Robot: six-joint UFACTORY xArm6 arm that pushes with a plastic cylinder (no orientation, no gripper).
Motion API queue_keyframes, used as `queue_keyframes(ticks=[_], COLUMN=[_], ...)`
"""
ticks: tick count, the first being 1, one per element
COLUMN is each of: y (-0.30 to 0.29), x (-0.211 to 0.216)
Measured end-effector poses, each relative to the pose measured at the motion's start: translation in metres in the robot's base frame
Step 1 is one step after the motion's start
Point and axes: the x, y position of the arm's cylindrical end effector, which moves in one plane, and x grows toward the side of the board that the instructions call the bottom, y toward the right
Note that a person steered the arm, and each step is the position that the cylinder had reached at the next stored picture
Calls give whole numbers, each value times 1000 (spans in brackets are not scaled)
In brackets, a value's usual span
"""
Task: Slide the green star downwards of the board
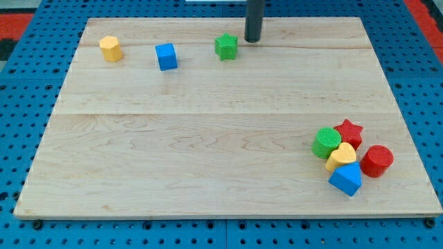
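The green star [225, 46] lies on the wooden board [208, 138] near the view's top, a little left of centre. My tip [252, 40] is the lower end of a dark rod coming down from the view's top edge. It stands just to the right of the green star and slightly above it, with a small gap between them.
A blue cube [166, 57] and a yellow hexagonal block [111, 48] lie left of the star. At the lower right is a cluster: green cylinder [325, 143], red star [349, 131], yellow heart [340, 157], red cylinder [377, 160], blue block [345, 179].
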Motion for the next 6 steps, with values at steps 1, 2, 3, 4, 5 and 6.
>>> queue_keyframes(ticks=[1,2,3,4,5,6], y=[-37,-39,-13,-9,-36,-54], x=[-15,29,62,95,72,111])
